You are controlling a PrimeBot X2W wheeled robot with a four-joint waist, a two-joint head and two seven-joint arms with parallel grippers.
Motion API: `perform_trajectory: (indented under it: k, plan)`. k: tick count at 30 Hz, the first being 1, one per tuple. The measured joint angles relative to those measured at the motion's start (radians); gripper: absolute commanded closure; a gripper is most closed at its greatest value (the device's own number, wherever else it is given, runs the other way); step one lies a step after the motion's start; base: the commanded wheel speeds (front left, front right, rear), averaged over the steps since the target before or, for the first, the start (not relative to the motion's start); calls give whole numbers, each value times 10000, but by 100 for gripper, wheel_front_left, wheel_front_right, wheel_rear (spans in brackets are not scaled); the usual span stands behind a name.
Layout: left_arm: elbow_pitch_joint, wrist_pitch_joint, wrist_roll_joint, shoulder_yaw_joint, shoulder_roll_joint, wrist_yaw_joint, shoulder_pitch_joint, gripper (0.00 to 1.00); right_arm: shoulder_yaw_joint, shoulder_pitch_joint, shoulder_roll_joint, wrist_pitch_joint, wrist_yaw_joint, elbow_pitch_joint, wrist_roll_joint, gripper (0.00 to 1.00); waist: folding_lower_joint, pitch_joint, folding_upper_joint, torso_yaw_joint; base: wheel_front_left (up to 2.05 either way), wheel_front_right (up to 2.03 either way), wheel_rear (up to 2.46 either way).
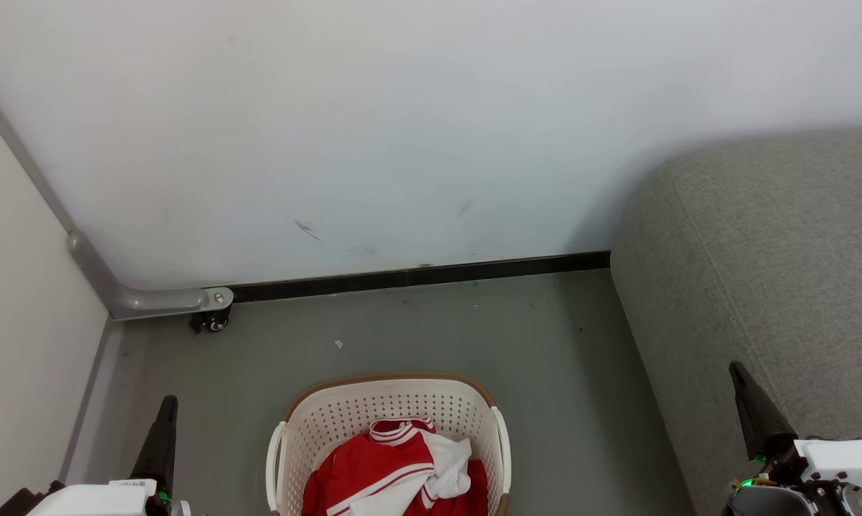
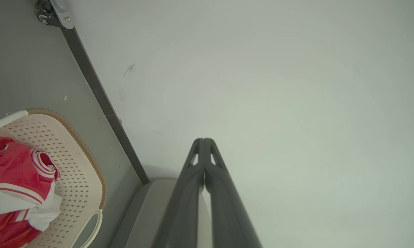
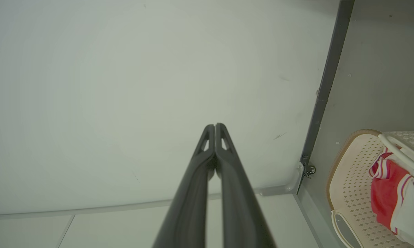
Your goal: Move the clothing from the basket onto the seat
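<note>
Head view: clothing [image 1: 391, 469] in basket [image 1: 388, 378], striped collar end pts twd wall [image 1: 402, 143].

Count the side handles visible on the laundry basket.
2. The left handle is on the laundry basket's left wall, the right handle on its right wall. Its near end is cropped, so more may be hidden.

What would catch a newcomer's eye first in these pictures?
The bright red clothing with white trim, heaped in the cream laundry basket, bottom centre of the head view. Then the large grey seat at the right, and the left gripper and right gripper, both shut, at the lower corners.
</note>
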Motion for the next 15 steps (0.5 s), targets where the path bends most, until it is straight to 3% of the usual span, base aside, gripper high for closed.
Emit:
perform_trajectory:
  k: [15]
  plan:
    - [0,0,0,0,0,0,0,100,0,0,0,0,0,0,0,100,0,0,0,0,0,0,0]
